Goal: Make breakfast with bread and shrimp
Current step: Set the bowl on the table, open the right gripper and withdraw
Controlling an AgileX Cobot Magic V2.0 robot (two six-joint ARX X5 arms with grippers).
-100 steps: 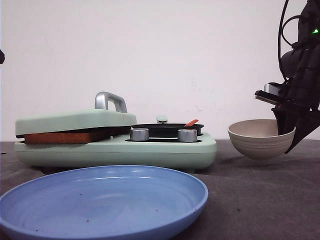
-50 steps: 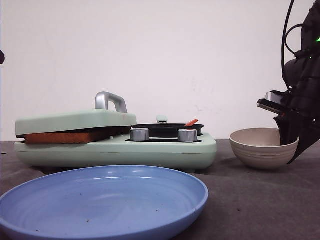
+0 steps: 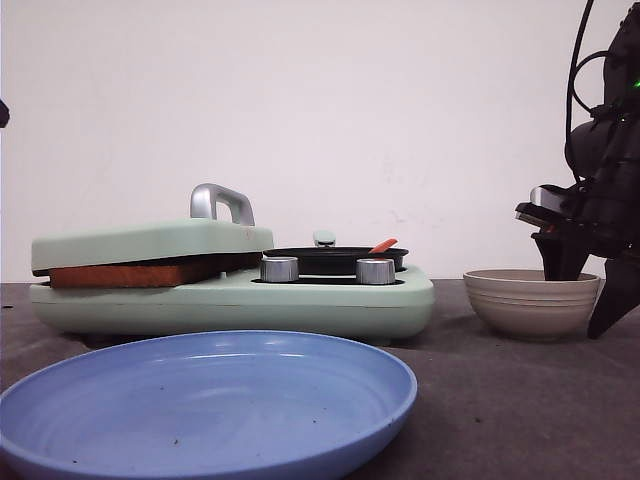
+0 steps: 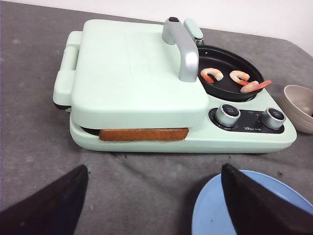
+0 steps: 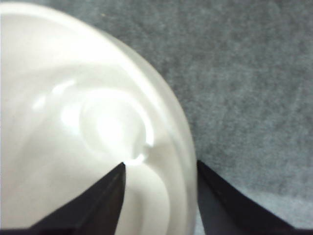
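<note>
The bread lies under the shut lid of the green cooker, and only its brown crust edge shows. Three shrimp lie in the cooker's black round pan; one orange tail pokes over the pan's rim. My left gripper hangs open and holds nothing, in front of the cooker above the table. My right gripper is open astride the right rim of a beige bowl, one finger inside and one outside. The bowl is empty and stands on the table.
The green cooker has a metal lid handle and two knobs. A large blue plate sits at the table's front; its edge lies under my left gripper's right finger. Grey cloth covers the table.
The right gripper has lowered the bowl from a tilted, raised hold down flat onto the table, and its fingers have parted from the rim. The left arm has not moved.
</note>
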